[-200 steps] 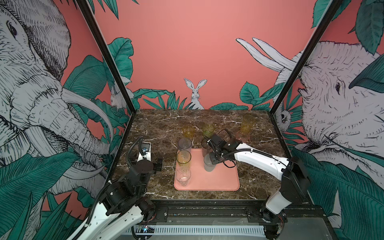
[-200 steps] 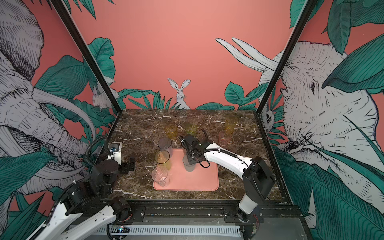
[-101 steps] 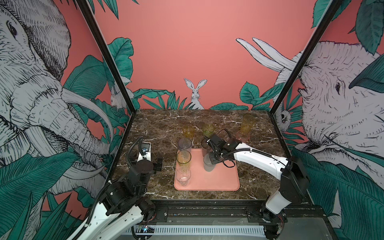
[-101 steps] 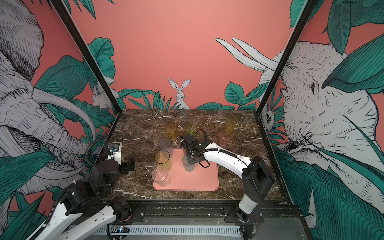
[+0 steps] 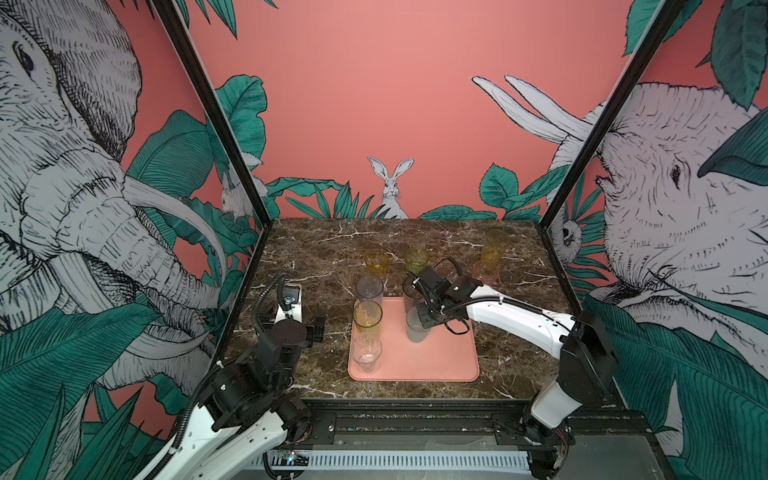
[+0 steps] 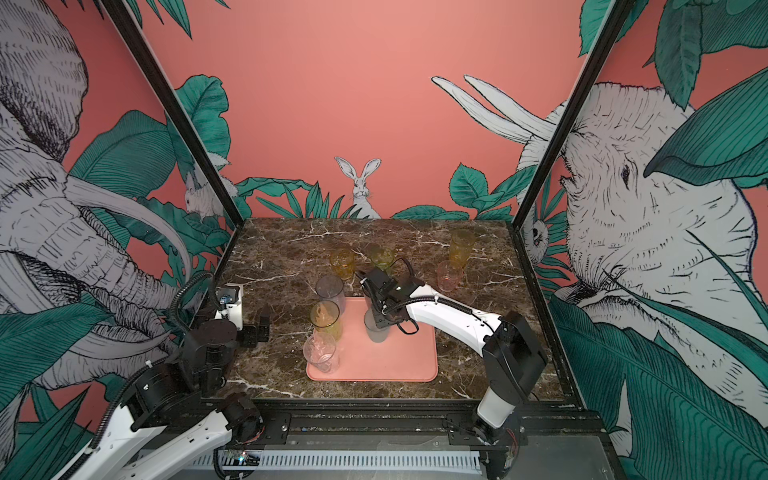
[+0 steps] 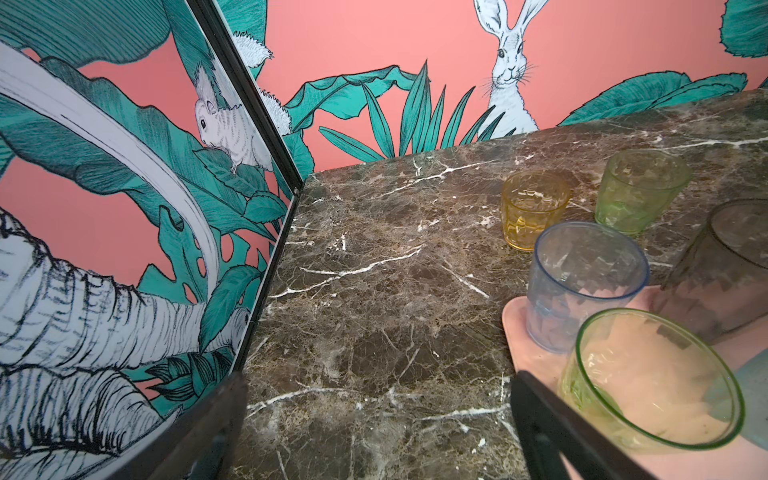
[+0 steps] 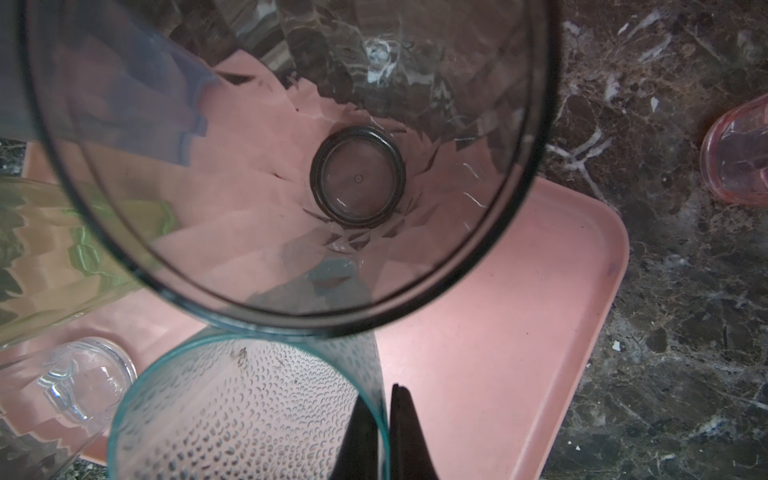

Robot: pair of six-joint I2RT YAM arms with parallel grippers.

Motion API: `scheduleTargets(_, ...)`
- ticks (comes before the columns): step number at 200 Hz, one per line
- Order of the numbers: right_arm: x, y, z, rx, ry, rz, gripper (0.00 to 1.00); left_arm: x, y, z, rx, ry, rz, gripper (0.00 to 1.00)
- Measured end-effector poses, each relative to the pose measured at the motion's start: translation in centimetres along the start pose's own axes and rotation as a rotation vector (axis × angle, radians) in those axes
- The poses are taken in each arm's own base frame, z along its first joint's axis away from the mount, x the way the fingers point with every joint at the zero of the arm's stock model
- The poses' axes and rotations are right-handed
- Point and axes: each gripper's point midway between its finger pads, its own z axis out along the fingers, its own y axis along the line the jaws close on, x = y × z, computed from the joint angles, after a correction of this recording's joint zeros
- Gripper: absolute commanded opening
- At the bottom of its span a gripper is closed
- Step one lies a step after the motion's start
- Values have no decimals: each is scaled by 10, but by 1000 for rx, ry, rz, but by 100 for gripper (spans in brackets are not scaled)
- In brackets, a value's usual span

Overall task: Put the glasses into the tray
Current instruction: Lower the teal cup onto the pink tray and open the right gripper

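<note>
At the near left of the bench: left jaws, spread wide and empty, well apart from the tray. Unchanged over the last second.

Tray, left column, near to far: clear glass; yellow-green glass; grey glass, on the far left corner as far as the left wrist view shows.

Bench beyond that column: short amber glass, not yet collected.

Tray, middle: frosted glass, upright. Its rim wall is pinched between the right jaws, one inside and one outside, closed almost to touching. Same spot and same grip as a second ago: no lift, no release. Whether its base rests on the tray cannot be told. Just behind it: smoky glass, base on the tray at the far edge.

Bench beyond the middle: green glass.

Bench, far right: pink glass, with tall amber glass just behind it.

Reading: the carrying looks finished, and the pause suggests letting go is the step in hand. Once the frosted glass is released, five of nine stand in the tray. The four on the bench remain, all beyond the tray's far edge.
</note>
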Motion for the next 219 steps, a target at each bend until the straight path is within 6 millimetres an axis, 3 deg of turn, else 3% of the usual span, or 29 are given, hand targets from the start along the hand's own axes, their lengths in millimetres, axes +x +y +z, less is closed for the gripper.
scheduleTargets(133,2,3,2,-11,19,18,19,1,-1,0,4,2,1,100)
scheduleTargets(219,-14,8,-14,-28,-16,22,34,1,-1,0,7,2,1,99)
